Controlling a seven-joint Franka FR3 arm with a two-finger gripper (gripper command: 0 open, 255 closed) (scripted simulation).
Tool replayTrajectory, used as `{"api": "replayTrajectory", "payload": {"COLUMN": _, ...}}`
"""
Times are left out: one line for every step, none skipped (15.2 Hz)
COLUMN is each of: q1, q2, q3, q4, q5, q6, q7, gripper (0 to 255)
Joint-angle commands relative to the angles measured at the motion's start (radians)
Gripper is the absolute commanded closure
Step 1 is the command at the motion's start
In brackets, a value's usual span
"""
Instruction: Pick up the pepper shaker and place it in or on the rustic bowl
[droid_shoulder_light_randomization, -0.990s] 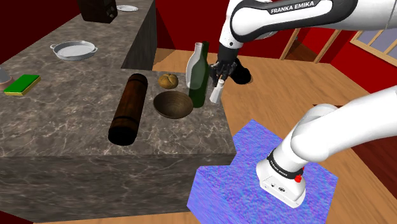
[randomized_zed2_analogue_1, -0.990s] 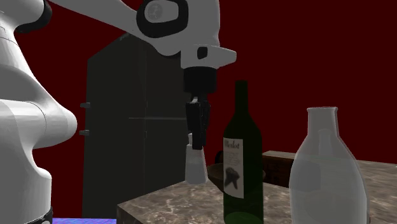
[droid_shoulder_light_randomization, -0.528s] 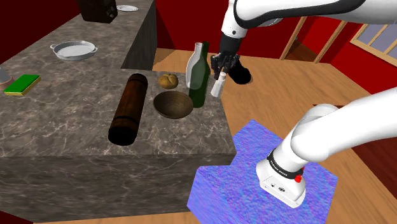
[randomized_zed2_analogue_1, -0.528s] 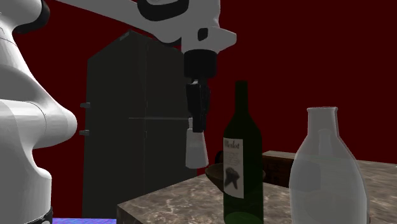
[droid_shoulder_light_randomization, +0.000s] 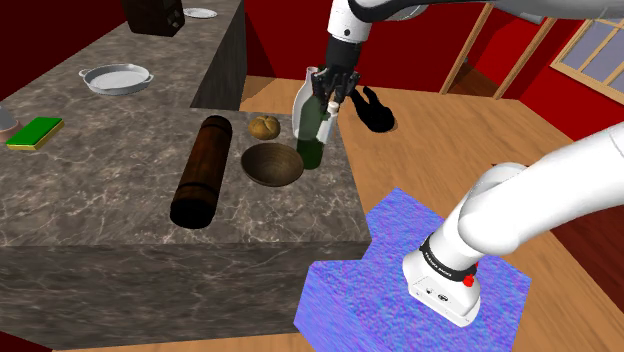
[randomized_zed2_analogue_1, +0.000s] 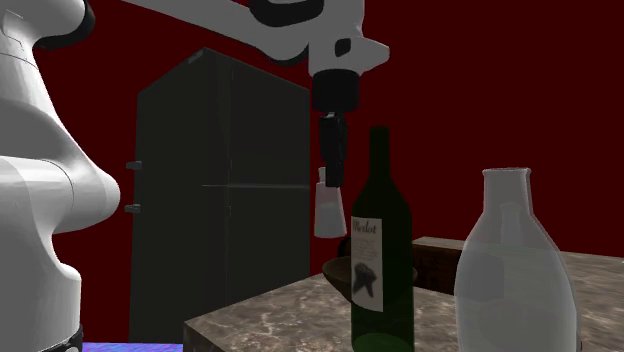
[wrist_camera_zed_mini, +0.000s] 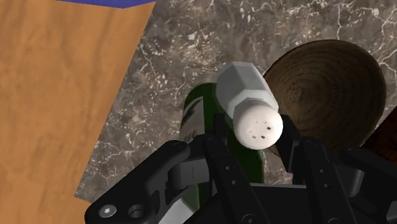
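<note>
Pincer (randomized_zed2_analogue_1: 331, 180): clamped on the white pepper shaker (randomized_zed2_analogue_1: 327, 212), aloft, middle of the second exterior view.
Bowl (droid_shoulder_light_randomization: 272, 164): brown, on worktop (droid_shoulder_light_randomization: 100, 190), just beside green bottle (droid_shoulder_light_randomization: 312, 140).

i see a green wine bottle (randomized_zed2_analogue_1: 380, 270) close beneath the pincer (randomized_zed2_analogue_1: 331, 178), a clear bottle (randomized_zed2_analogue_1: 513, 270) beside it, a dark log (droid_shoulder_light_randomization: 202, 170) farther off on the marble surface (droid_shoulder_light_randomization: 100, 190).

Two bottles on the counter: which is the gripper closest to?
The dark green labelled bottle: the gripper, holding the white shaker, hangs beside its neck. The clear bottle stands apart, toward the second exterior view's right.
</note>
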Motion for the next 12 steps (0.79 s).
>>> {"api": "replayTrajectory", "payload": {"q1": 0.013, "q2": 0.044, "q3": 0.026, "q4": 0.056, "q5": 0.007, "q6": -0.009, "q7": 0.038, "gripper": 255}}
{"api": "replayTrajectory", "payload": {"q1": 0.019, "q2": 0.071, "q3": 0.039, "q4": 0.088, "q5": 0.008, "q6": -0.011, "q7": 0.057, "gripper": 255}}
{"api": "replayTrajectory", "payload": {"q1": 0.024, "q2": 0.1, "q3": 0.052, "q4": 0.121, "q5": 0.009, "q6": -0.015, "q7": 0.077, "gripper": 255}}
{"api": "replayTrajectory", "payload": {"q1": 0.03, "q2": 0.128, "q3": 0.064, "q4": 0.156, "q5": 0.009, "q6": -0.019, "q7": 0.096, "gripper": 255}}
{"api": "replayTrajectory", "payload": {"q1": 0.036, "q2": 0.158, "q3": 0.076, "q4": 0.191, "q5": 0.008, "q6": -0.023, "q7": 0.115, "gripper": 255}}
{"api": "replayTrajectory", "payload": {"q1": 0.041, "q2": 0.187, "q3": 0.088, "q4": 0.228, "q5": 0.005, "q6": -0.028, "q7": 0.135, "gripper": 255}}
{"api": "replayTrajectory", "payload": {"q1": 0.047, "q2": 0.218, "q3": 0.1, "q4": 0.266, "q5": 0.002, "q6": -0.034, "q7": 0.155, "gripper": 255}}
{"api": "replayTrajectory", "payload": {"q1": 0.053, "q2": 0.249, "q3": 0.111, "q4": 0.305, "q5": -0.002, "q6": -0.041, "q7": 0.174, "gripper": 255}}
{"api": "replayTrajectory", "payload": {"q1": 0.06, "q2": 0.281, "q3": 0.122, "q4": 0.346, "q5": -0.007, "q6": -0.049, "q7": 0.194, "gripper": 255}}
{"api": "replayTrajectory", "payload": {"q1": 0.066, "q2": 0.314, "q3": 0.132, "q4": 0.388, "q5": -0.013, "q6": -0.058, "q7": 0.214, "gripper": 255}}
{"api": "replayTrajectory", "payload": {"q1": 0.068, "q2": 0.322, "q3": 0.134, "q4": 0.4, "q5": -0.014, "q6": -0.06, "q7": 0.219, "gripper": 255}}
{"api": "replayTrajectory", "payload": {"q1": 0.069, "q2": 0.322, "q3": 0.134, "q4": 0.386, "q5": -0.014, "q6": -0.047, "q7": 0.218, "gripper": 255}}
